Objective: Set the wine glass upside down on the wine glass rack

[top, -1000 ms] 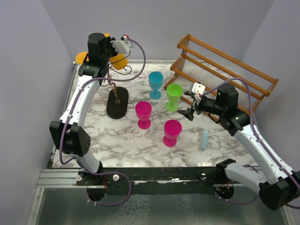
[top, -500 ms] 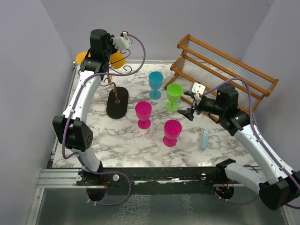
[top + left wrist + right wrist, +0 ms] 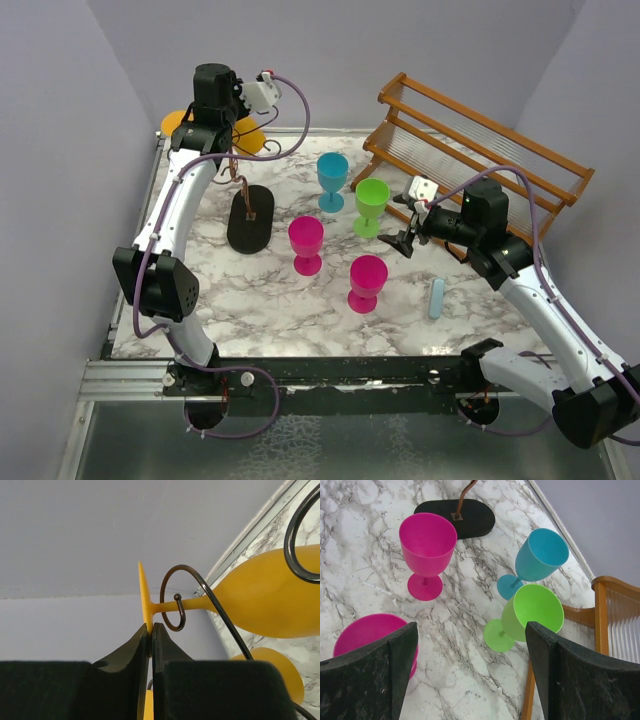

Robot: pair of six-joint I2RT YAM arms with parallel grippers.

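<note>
My left gripper (image 3: 218, 128) is high at the back left. In the left wrist view it (image 3: 150, 628) is shut on the thin foot of an orange wine glass (image 3: 260, 600). The glass is upside down, and its stem passes through a curled arm (image 3: 175, 597) of the dark wire wine glass rack (image 3: 238, 185). The rack stands on a black oval base (image 3: 249, 218). A second orange glass (image 3: 272, 672) hangs lower down. My right gripper (image 3: 405, 235) is open and empty, hovering by the green glass (image 3: 371, 205); it also shows in the right wrist view (image 3: 470, 675).
Two pink glasses (image 3: 306, 243) (image 3: 367, 283), a blue glass (image 3: 332, 180) and the green one stand upright mid-table. A brown wooden slatted rack (image 3: 480, 140) stands at the back right. A small pale blue object (image 3: 436, 298) lies near the right arm.
My left gripper has shifted slightly toward the back wall with the orange glass, then held almost still. The right arm has not moved.
</note>
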